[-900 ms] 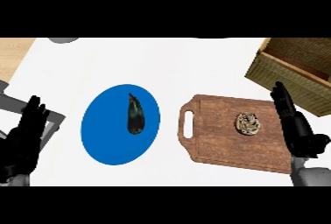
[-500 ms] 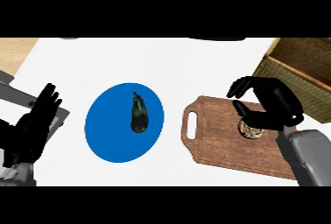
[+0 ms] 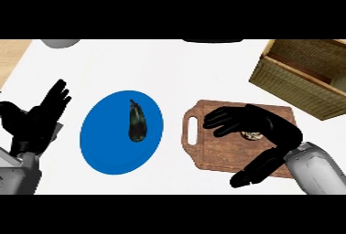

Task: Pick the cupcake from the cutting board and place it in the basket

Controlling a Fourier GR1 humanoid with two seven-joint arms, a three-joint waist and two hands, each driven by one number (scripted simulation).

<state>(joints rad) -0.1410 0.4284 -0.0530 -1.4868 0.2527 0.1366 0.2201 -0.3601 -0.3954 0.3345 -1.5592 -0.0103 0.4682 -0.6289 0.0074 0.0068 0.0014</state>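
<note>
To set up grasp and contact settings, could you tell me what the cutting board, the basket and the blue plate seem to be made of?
The cutting board: likely wood, matte; brown grain streaks show. The basket: looks woven, wicker or similar; fine tan crosshatch on its walls. The plate: uniform blue, smooth; ceramic or plastic, I cannot tell which.

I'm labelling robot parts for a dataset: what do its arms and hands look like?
The left forearm and right forearm are smooth, rounded light-grey shells. Each ends in an all-black hand, the left hand and right hand alike. No cables, markings or sleeves show.
</note>
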